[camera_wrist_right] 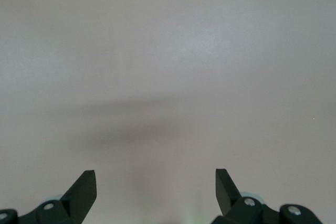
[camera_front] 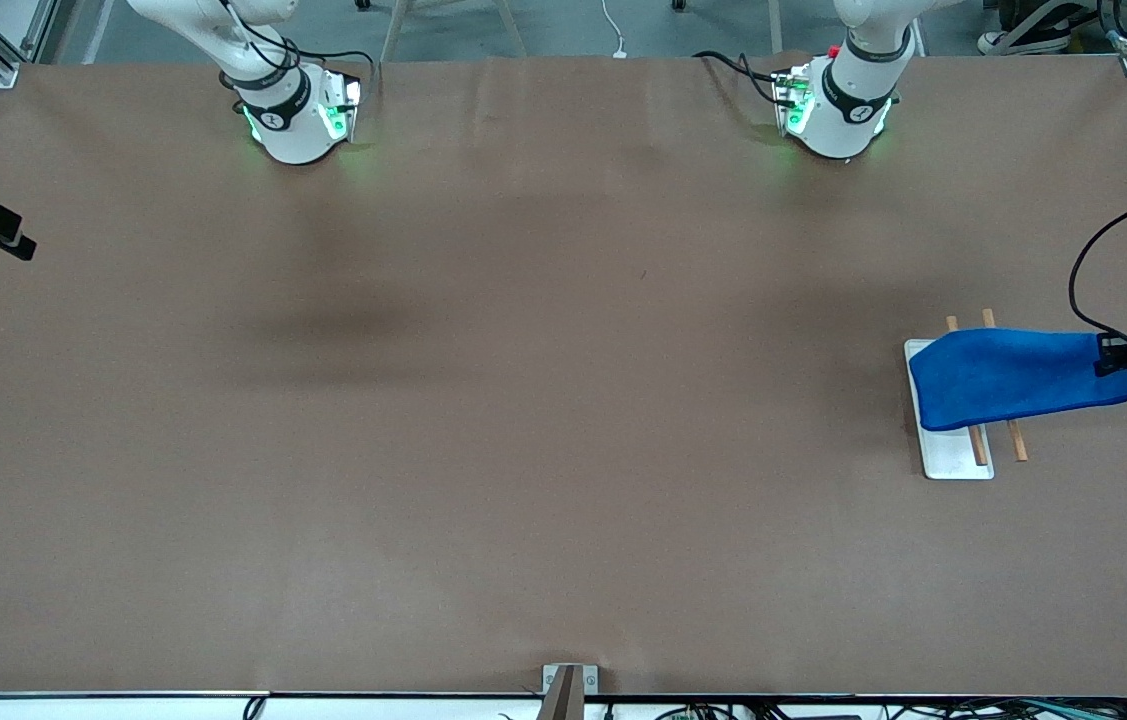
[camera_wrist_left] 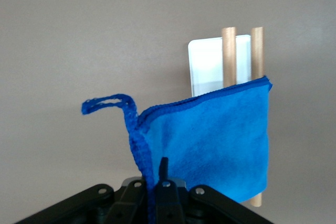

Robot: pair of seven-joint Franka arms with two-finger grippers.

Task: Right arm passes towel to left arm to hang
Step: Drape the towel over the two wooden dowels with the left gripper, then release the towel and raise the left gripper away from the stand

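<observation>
A: Front view first: what is seen of edges and open room on the counter [camera_front: 523, 420]?

B: A wide brown surface is seen, bare across its middle and toward the right arm's end. Everything is gathered near the edge at the left arm's end, where a white tray [camera_front: 953, 455] with two wooden rods [camera_front: 1017, 440] is placed.

A: Where is the towel [camera_front: 1013, 378] found relative to the hands?

B: It is draped over the rods and covers much of the tray. One end is pinched in the left hand [camera_front: 1123, 358], which is held over the counter just beside the rack, toward the counter's edge. In the left wrist view the fingers [camera_wrist_left: 164, 169] are pressed together on the towel's [camera_wrist_left: 215, 140] hemmed edge, and the loop tag [camera_wrist_left: 107, 103] is seen sticking out from the corner.

A: And the right hand [camera_wrist_right: 156, 184]?

B: It is shown in the right wrist view, its fingers spread wide with nothing between them, over bare counter. That arm is kept waiting.

A: Materials and shapes?

B: The towel is soft, fuzzy, bright blue, with a stitched border. The rods [camera_wrist_left: 229, 56] are pale, round wood; the tray [camera_wrist_left: 207, 64] is flat, smooth, with rounded corners
</observation>
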